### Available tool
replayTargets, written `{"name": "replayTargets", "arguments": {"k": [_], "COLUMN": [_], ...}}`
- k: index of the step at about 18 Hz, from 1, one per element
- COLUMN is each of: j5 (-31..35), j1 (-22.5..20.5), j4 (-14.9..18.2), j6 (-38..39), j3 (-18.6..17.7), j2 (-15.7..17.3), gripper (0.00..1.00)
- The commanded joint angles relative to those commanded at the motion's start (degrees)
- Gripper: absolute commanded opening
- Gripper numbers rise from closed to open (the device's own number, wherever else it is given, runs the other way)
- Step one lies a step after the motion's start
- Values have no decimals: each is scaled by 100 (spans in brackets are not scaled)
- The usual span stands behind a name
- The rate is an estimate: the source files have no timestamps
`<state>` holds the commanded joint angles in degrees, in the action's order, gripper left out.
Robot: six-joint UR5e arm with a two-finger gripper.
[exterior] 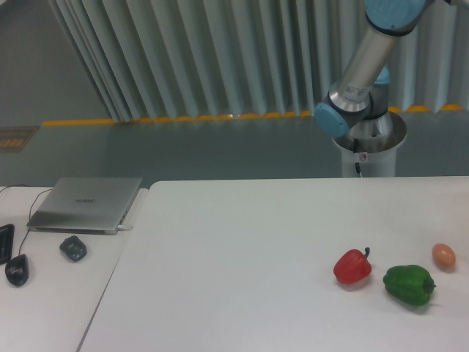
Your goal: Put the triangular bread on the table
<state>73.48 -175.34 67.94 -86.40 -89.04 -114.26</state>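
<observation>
Nothing of the claw showed in the frame — only the arm (pixel 364 62), a silver tube with pale blue joints, rose from its pedestal (pixel 368 147) behind the tabletop (pixel 242 249) and ran out through the upper edge of the view. Whether the claw was spread or closed, and whether it carried anything, could not be told.

Outward from the arm's base, the white tabletop held three items, all on its right side. A red pepper (pixel 352 266) sat nearest the middle, a green pepper (pixel 408 284) lay just beside it to the right, and a small orange-brown egg-shaped item (pixel 443 255) rested near the right edge, apart from both. The triangular bread was not to be seen anywhere on the surface; it was possibly held up out of view by the claw, though the camera gave no proof of that.

Farther left, a narrower desk (pixel 51 293) stood against the tabletop, carrying a closed laptop (pixel 88 203), a dark mouse (pixel 17 269) and a small grey object (pixel 73 247).

As for progress, the placing looked not yet done — no wedge of bread lay on the tabletop. What remained, by my judgement, was the whole final part: bringing the bread down onto open white surface, clear of the peppers, and letting go.
</observation>
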Motion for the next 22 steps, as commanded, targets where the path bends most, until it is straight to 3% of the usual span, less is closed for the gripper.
{"name": "replayTargets", "arguments": {"k": [4,11,15,22], "j5": [9,9,-26,0], "j1": [-53,-80,315,913], "j4": [97,1177,1564,1609], "j6": [-114,-352,-264,-202], "j3": [35,308,194,-307], "j2": [255,861,1352,2012], "gripper": [20,20,21,21]}}
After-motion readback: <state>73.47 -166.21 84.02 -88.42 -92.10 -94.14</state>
